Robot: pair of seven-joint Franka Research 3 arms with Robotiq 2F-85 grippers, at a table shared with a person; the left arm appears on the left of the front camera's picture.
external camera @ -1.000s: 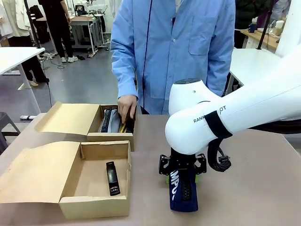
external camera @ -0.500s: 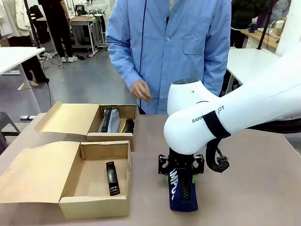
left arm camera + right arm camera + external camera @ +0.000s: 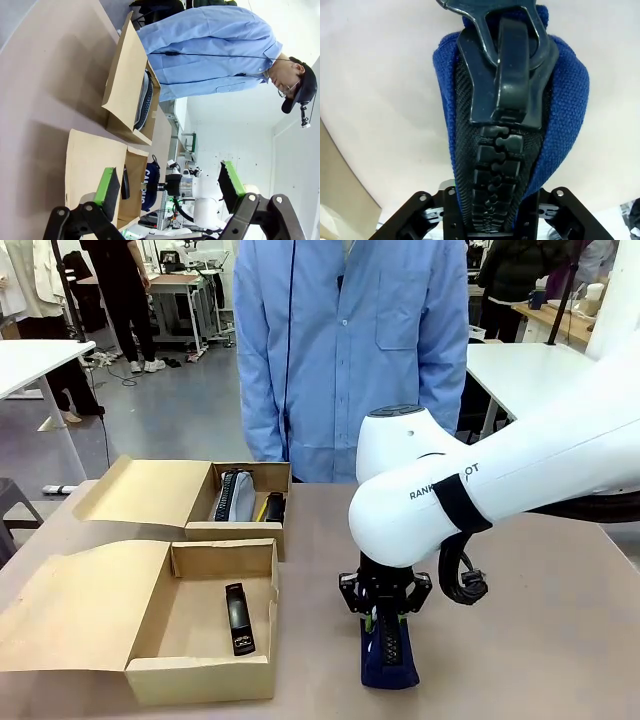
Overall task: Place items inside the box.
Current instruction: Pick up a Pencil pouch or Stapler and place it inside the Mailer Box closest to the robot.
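Observation:
My right gripper (image 3: 384,616) is shut on the navy pencil case (image 3: 391,655), which lies on the table right of the box (image 3: 200,678). Close up in the right wrist view, the case (image 3: 555,130) and its black zip run down between the jaws of my right gripper (image 3: 495,220). The box stands open at the front left with a black stapler (image 3: 238,618) inside. My left gripper (image 3: 169,185) hangs open over the table's left end with nothing between its green pads. From there the box (image 3: 92,160), the stapler (image 3: 125,182) and the case (image 3: 150,182) show sideways.
A second open cardboard box (image 3: 240,531) stands behind the first, holding a grey pouch (image 3: 235,496) and a yellow-and-black item (image 3: 262,508). A person in a blue coat (image 3: 350,350) stands at the far edge, hands out of sight. Bare tabletop (image 3: 540,640) lies to the right.
My right gripper has closed on the pencil case. The person's hand has come out of the far box and drawn back out of sight.

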